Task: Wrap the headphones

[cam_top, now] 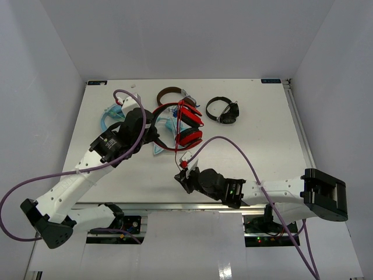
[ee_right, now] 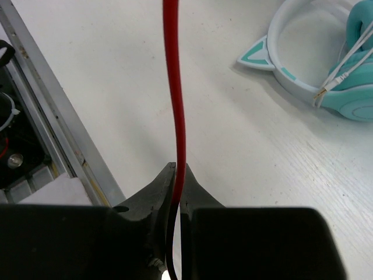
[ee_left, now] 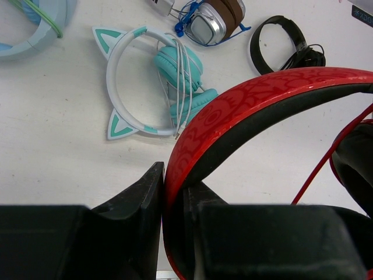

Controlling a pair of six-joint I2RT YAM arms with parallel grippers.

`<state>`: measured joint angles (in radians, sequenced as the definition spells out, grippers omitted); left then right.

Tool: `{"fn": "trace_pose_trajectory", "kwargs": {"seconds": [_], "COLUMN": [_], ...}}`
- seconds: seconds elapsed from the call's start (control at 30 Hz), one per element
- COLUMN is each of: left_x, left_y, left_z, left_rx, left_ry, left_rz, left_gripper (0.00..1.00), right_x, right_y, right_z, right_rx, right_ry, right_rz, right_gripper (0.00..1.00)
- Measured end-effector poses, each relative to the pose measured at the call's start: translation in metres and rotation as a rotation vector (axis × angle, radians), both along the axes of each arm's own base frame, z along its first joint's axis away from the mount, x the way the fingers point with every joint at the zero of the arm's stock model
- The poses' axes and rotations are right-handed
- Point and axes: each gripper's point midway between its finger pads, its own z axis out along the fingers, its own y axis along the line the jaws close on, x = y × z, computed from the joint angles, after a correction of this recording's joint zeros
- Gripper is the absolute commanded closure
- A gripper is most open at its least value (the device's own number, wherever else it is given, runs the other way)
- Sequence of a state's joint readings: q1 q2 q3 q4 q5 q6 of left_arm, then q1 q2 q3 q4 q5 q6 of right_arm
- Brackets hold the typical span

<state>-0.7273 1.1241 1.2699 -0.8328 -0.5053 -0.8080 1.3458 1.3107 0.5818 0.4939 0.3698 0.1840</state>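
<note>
The red headphones (cam_top: 189, 125) with black pads are held up above mid-table. My left gripper (cam_top: 156, 135) is shut on their red and black headband (ee_left: 245, 105); the band runs up and right from between the jaws in the left wrist view. Their thin red cable (cam_top: 175, 149) runs from the earcups toward the near edge. My right gripper (cam_top: 182, 171) is shut on that cable (ee_right: 176, 93), which rises straight from the jaws in the right wrist view.
Teal cat-ear headphones (ee_left: 157, 81) lie beneath the red pair, and right of the red cable in the right wrist view (ee_right: 326, 58). Brown-banded silver headphones (cam_top: 172, 93) and small black headphones (cam_top: 223, 109) lie at the back. Light blue headphones (cam_top: 111, 116) lie far left. The table's metal near edge (ee_right: 52, 122) is close to the right gripper.
</note>
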Motion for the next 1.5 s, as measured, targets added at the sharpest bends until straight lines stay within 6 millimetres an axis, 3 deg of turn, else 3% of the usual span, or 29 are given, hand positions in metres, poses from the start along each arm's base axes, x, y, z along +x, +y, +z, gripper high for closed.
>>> {"fn": "trace_pose_trajectory", "kwargs": {"seconds": [0.23, 0.4, 0.63, 0.9, 1.5], "left_x": [-0.005, -0.016, -0.032, -0.046, -0.076], "left_y": [-0.001, -0.004, -0.013, -0.017, -0.03], "left_z": [0.005, 0.017, 0.033, 0.026, 0.043], "left_rx": [-0.031, -0.09, -0.156, -0.158, -0.189], "left_ry": [-0.008, -0.026, -0.051, -0.032, -0.074], "left_rz": [-0.015, -0.068, -0.167, -0.249, -0.461], "left_gripper": [1.0, 1.0, 1.0, 1.0, 1.0], "right_x": [0.002, 0.004, 0.011, 0.02, 0.047], "right_y": [-0.007, -0.021, -0.023, -0.031, -0.061], "right_z": [-0.009, -0.032, -0.053, -0.068, -0.1], "right_rx": [0.019, -0.019, -0.062, -0.07, -0.096], "right_ry": [-0.022, -0.023, -0.011, -0.002, 0.06], "right_rz": [-0.022, -0.05, -0.067, -0.084, -0.133], "right_gripper": [0.87, 0.88, 0.89, 0.9, 0.92]}}
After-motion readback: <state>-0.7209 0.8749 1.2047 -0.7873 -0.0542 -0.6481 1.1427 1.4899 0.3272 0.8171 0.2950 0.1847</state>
